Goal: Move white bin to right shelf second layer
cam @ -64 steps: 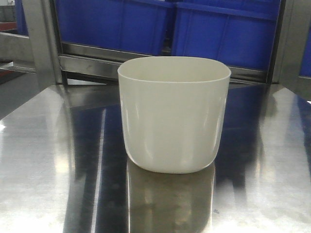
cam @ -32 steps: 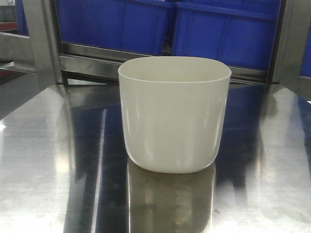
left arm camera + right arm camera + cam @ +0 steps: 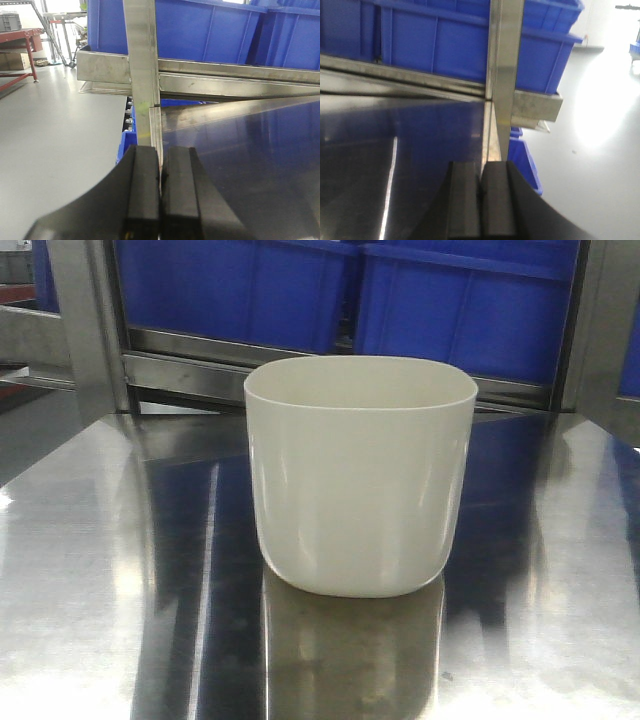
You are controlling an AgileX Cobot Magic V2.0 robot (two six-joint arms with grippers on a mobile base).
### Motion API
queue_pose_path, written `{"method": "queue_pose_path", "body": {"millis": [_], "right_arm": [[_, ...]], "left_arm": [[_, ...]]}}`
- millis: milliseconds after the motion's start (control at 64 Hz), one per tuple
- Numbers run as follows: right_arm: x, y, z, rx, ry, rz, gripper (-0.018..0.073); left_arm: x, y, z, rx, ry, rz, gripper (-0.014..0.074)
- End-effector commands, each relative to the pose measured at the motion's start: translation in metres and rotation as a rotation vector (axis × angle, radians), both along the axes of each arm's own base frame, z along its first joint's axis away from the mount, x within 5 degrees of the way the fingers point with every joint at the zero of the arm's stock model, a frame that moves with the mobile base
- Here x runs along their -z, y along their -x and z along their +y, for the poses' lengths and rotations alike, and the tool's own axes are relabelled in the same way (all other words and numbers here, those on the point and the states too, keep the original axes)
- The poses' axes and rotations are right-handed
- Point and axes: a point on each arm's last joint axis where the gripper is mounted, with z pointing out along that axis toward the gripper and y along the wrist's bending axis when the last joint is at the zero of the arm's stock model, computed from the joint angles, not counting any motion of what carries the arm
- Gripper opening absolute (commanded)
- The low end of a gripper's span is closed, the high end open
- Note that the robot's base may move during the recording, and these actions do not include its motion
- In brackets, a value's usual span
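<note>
Right gripper moving, nothing gripped

We see the white bin [image 3: 360, 475] upright on the steel tabletop [image 3: 100, 570], centre of the front view, blue crates [image 3: 460, 310] across the top behind it, with no shift we can make out from half a second ago. The left gripper [image 3: 160, 195] and right gripper [image 3: 481, 200] sit at the bottom of their wrist views, pads clenched together and empty.

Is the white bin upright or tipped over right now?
Upright. The white bin stands on its rounded base on the steel tabletop, rim facing up and level.
</note>
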Motion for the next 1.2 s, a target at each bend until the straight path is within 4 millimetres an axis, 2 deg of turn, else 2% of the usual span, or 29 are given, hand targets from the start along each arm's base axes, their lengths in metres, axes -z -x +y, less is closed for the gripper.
{"method": "queue_pose_path", "body": {"millis": [0, 141, 266, 422, 485, 719, 876, 1110, 1188], "right_arm": [[-0.032, -0.009, 0.001, -0.017, 0.009, -0.103, 0.0056], [-0.06, -0.022, 0.002, -0.035, 0.012, -0.099, 0.0056], [-0.093, -0.037, 0.004, -0.052, 0.009, -0.093, 0.0056], [-0.127, -0.062, 0.007, -0.067, -0.047, -0.024, 0.0056], [-0.136, -0.074, 0.009, -0.068, -0.088, 0.044, 0.0056], [-0.149, -0.121, 0.025, -0.107, -0.091, 0.326, 0.0056], [-0.15, -0.146, 0.055, -0.2, -0.063, 0.485, 0.0056], [-0.151, -0.17, 0.099, -0.327, -0.033, 0.582, 0.0062], [-0.151, -0.175, 0.112, -0.36, -0.019, 0.6, 0.0117]], "left_arm": [[0.004, 0.0, 0.0, -0.002, 0.019, -0.06, 0.0085], [0.004, 0.0, 0.0, -0.002, 0.019, -0.06, 0.0085], [0.004, 0.0, 0.0, -0.002, 0.019, -0.06, 0.0085], [0.004, 0.0, 0.0, -0.002, 0.019, -0.06, 0.0085], [0.004, 0.0, 0.0, -0.002, 0.019, -0.06, 0.0085], [0.004, 0.0, 0.0, -0.002, 0.019, -0.06, 0.0085], [0.004, 0.0, 0.0, -0.002, 0.019, -0.06, 0.0085], [0.004, 0.0, 0.0, -0.002, 0.019, -0.06, 0.0085], [0.004, 0.0, 0.0, -0.002, 0.019, -0.06, 0.0085]]}}
